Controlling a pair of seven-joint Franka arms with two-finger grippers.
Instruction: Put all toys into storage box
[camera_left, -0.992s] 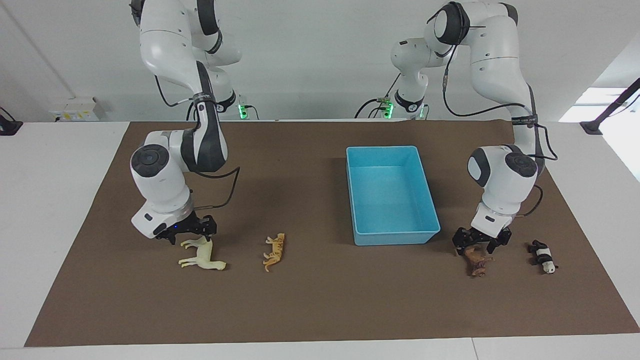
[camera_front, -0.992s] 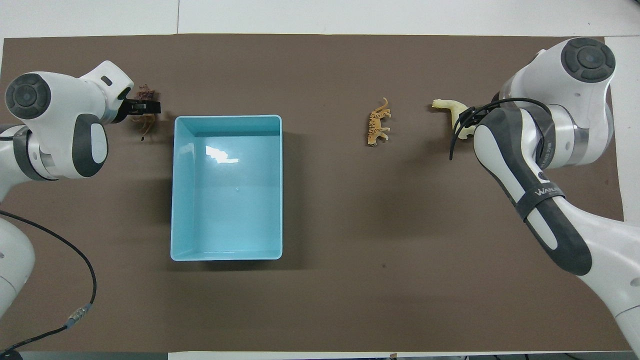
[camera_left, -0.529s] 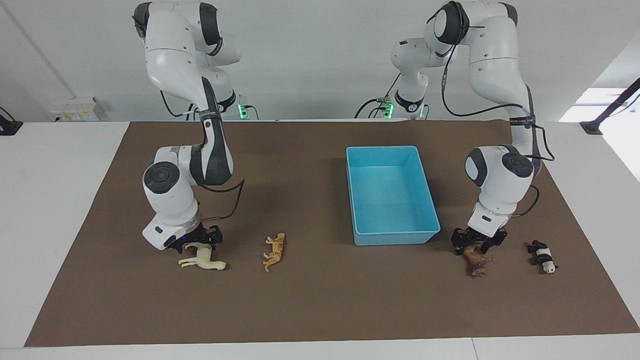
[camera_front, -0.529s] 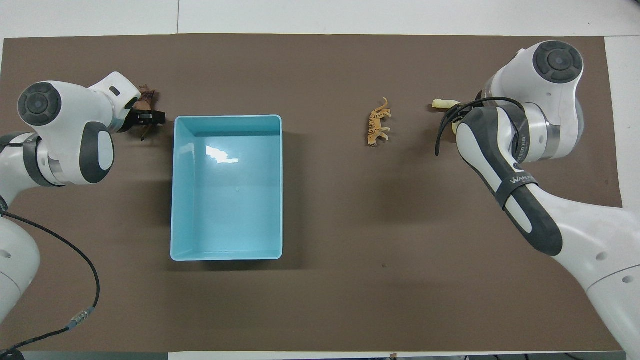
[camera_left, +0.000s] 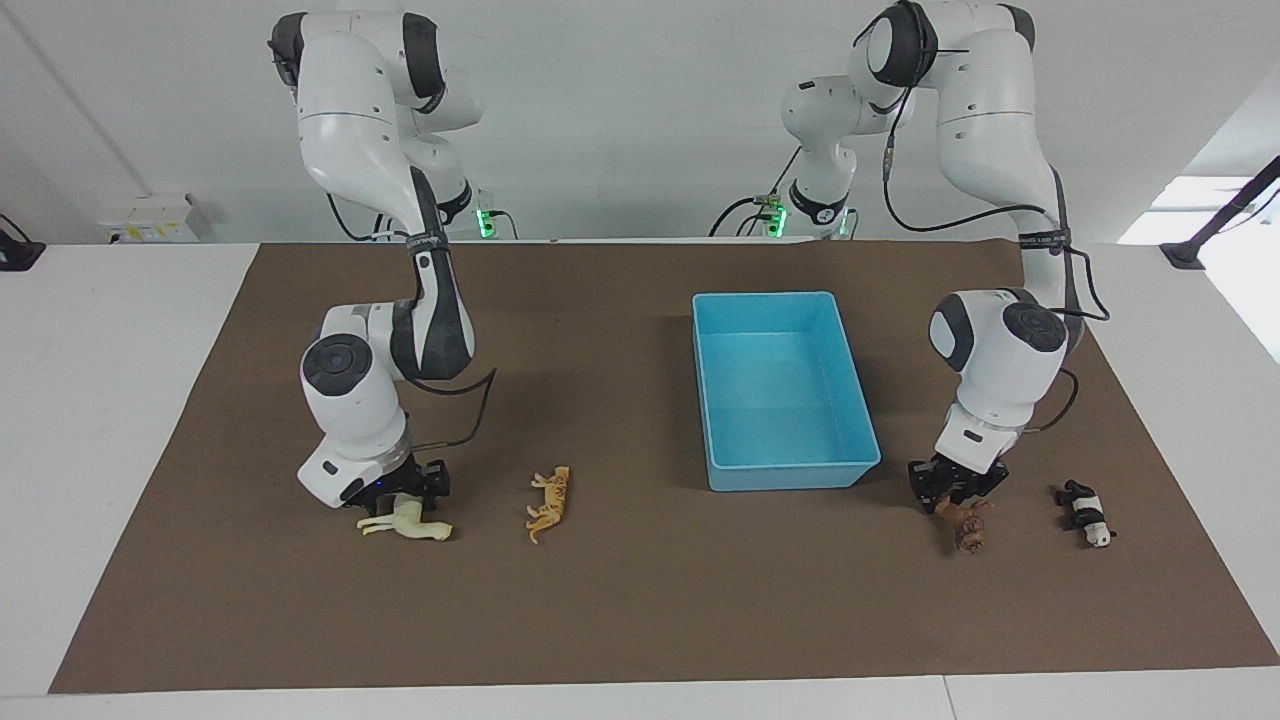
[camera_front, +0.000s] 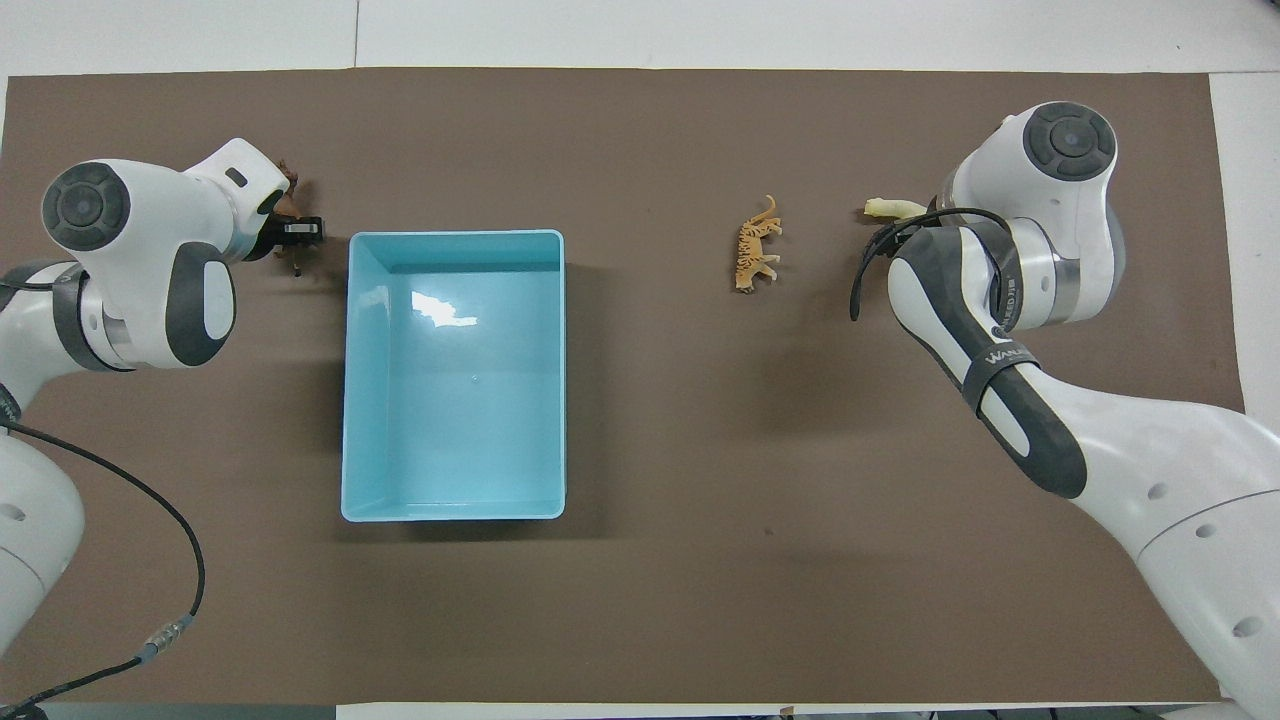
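The light blue storage box (camera_left: 790, 470) (camera_front: 455, 235) stands empty. My left gripper (camera_left: 955, 497) (camera_front: 297, 232) is down at the mat beside the box's corner, shut on the brown lion (camera_left: 967, 524) (camera_front: 290, 180). The panda (camera_left: 1086, 512) lies on its side toward the left arm's end of the table; the left arm hides it from overhead. My right gripper (camera_left: 405, 492) is pressed down over the back of the cream horse (camera_left: 410, 522) (camera_front: 893, 208), which lies on its side. The orange tiger (camera_left: 549, 503) (camera_front: 757, 245) lies between horse and box.
A brown mat (camera_left: 640, 610) covers the white table, and all toys lie on it, farther from the robots than the box. Cables hang from both arms near the wrists.
Both grippers have come down onto their toys. The left one has closed on the lion, which has shifted a little. The horse has not moved.
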